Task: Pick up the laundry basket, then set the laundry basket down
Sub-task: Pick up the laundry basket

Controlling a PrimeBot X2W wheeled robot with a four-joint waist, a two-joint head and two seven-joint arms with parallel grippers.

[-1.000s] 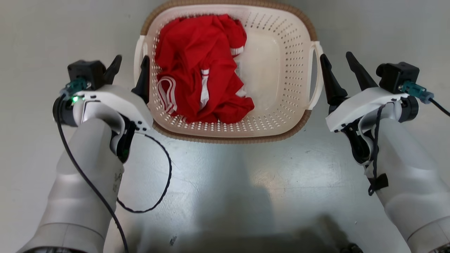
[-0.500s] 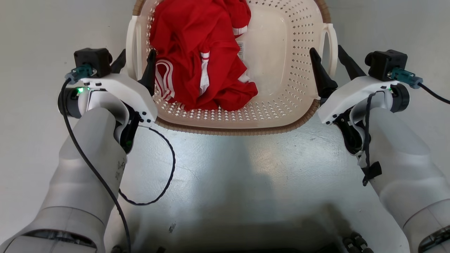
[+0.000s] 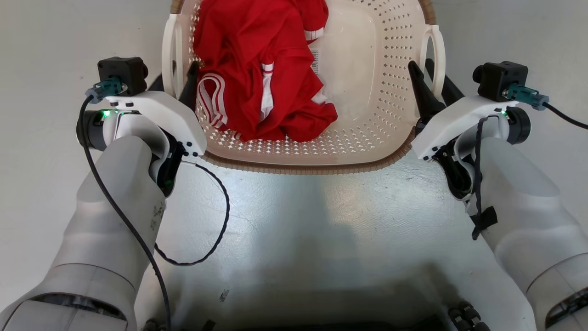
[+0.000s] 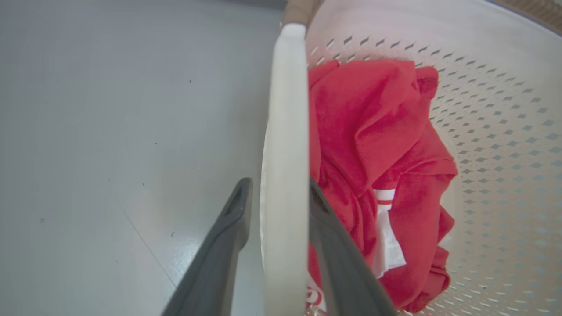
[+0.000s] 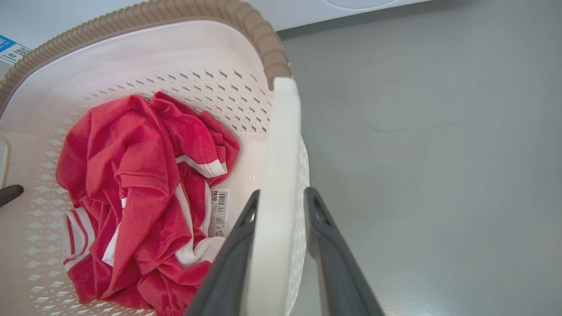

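Handles bracketed | the laundry basket [image 3: 367,92] lies between your left gripper [image 3: 175,78] and right gripper [image 3: 420,64], each astride a loop handle [image 4: 285,131] | jaws narrow; firm clamp cannot be told.

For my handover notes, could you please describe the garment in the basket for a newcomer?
On the grey floor stands the cream laundry basket. In its left half lies the garment: crumpled, red with white stripes, the only cloth there.

Pale grey forearms [image 3: 115,220] end in white wrist housings [image 3: 156,112]. Each carries a black camera block [image 3: 120,71], teal connector [image 3: 105,87] and black cable [image 3: 228,209]. The left gripper [image 3: 176,73] and right gripper [image 3: 420,63] have dark tapered fingers [image 4: 217,263].
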